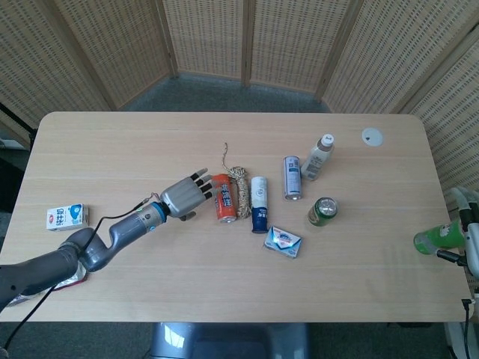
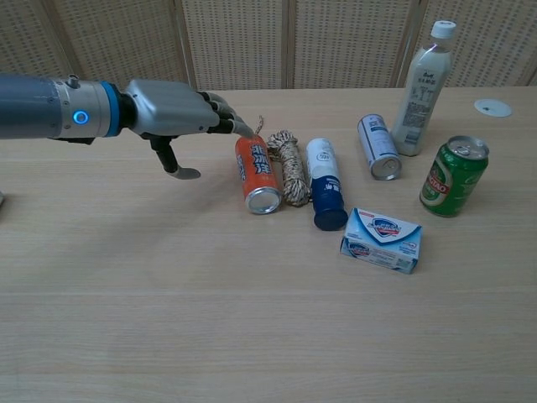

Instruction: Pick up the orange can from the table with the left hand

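Now left hand (image 2: 172, 113) outstretched beside orange can (image 2: 258, 174)

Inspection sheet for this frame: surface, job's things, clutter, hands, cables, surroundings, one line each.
Surface: light wooden table.
Job's things: orange can lies on its side at mid-table, not lifted.
Clutter: rope bundle beside the can, then blue-capped tube, soap box, silver can lying, white bottle and green can upright, small milk carton, white disc.
Hands: left hand open, fingertips over the can's far end; contact cannot be told. Right hand at the table's edge, holds something green.
Cables: thin cable along the left forearm.
Surroundings: woven folding screens.
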Robot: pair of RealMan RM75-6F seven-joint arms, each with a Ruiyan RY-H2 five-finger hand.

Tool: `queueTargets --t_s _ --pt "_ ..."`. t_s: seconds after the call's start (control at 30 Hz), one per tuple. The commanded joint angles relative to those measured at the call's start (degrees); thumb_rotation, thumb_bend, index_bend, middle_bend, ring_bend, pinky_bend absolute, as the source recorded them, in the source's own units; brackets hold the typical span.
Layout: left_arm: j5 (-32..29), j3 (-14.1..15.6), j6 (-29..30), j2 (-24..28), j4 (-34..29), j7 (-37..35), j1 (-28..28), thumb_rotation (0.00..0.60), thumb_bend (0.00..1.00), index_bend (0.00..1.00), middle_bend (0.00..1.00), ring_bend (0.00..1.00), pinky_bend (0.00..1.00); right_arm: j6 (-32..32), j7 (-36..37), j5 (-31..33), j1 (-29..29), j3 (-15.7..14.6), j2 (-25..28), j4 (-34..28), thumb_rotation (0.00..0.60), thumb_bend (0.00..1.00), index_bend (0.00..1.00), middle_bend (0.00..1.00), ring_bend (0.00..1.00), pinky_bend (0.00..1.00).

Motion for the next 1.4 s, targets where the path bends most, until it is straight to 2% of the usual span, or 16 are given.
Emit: queueTargets --t_s 0.03,0.47,0.77,0.87,0.93,1.0,1.07,1.23,1.4 --pt "0.1 0.55 -1.38 -3.17 3.93 -2.54 -2.38 0.488 0.41 0.0 0.0 0.0 0.0 -0.16 -0.02 0.16 -0.06 -0.01 -0.19 0.23 0.32 0.25 0.0 0.03 0.0 0.0" --pt "1.34 3.47 -3.77 -13.0 16.03 -8.07 -7.79 0.489 0.41 0.0 0.0 0.0 0.0 -0.05 0.26 1.11 -1.04 0.13 0.06 0.2 0.323 0.24 0.0 0.03 0.0 0.0" --pt "1.38 5.33 -3.41 -15.79 19.04 -8.17 -8.28 0.496 0.41 0.0 0.0 0.0 0.0 0.27 1.0 1.03 -1.71 0.02 -0.05 0.56 0.321 0.25 0.0 0.03 0.0 0.0" --pt "1.11 5.81 -2.42 -16.05 19.74 -8.13 -7.49 0.517 0.41 0.05 0.0 0.0 0.0 0.32 1.3 0.93 -1.75 0.11 -0.16 0.69 0.321 0.25 0.0 0.03 0.0 0.0" --pt "1.07 6.13 -1.59 -16.16 20.09 -8.2 -6.96 0.53 0.41 0.1 0.05 0.0 0.0 0.2 1.29 0.83 -1.68 0.12 -0.18 0.71 0.321 0.24 0.0 0.03 0.0 0.0" --pt "1.02 6.42 -0.55 -16.29 20.53 -8.3 -6.35 0.553 0.41 0.17 0.13 0.01 0.0 0.15 1.26 0.72 -1.62 0.17 -0.21 0.65 0.321 0.24 0.0 0.03 0.0 0.0" --pt "0.85 6.6 0.15 -16.37 20.83 -8.63 -5.87 0.566 0.41 0.23 0.19 0.06 0.03 0.09 1.17 0.64 -1.56 0.21 -0.22 0.56 0.322 0.25 0.0 0.03 0.0 0.0" --pt "0.7 6.94 1.99 -16.92 22.05 -9.11 -4.86 0.6 0.4 0.4 0.44 0.36 0.29 -0.01 0.88 0.57 -1.44 0.33 -0.23 0.16 0.321 0.24 0.0 0.03 0.0 0.0" --pt "0.42 6.94 3.35 -17.0 22.78 -10.06 -4.31 0.6 0.39 0.44 0.51 0.49 0.44 0.04 0.57 0.57 -1.46 0.44 -0.07 -0.31 0.321 0.25 0.0 0.03 0.0 0.0"
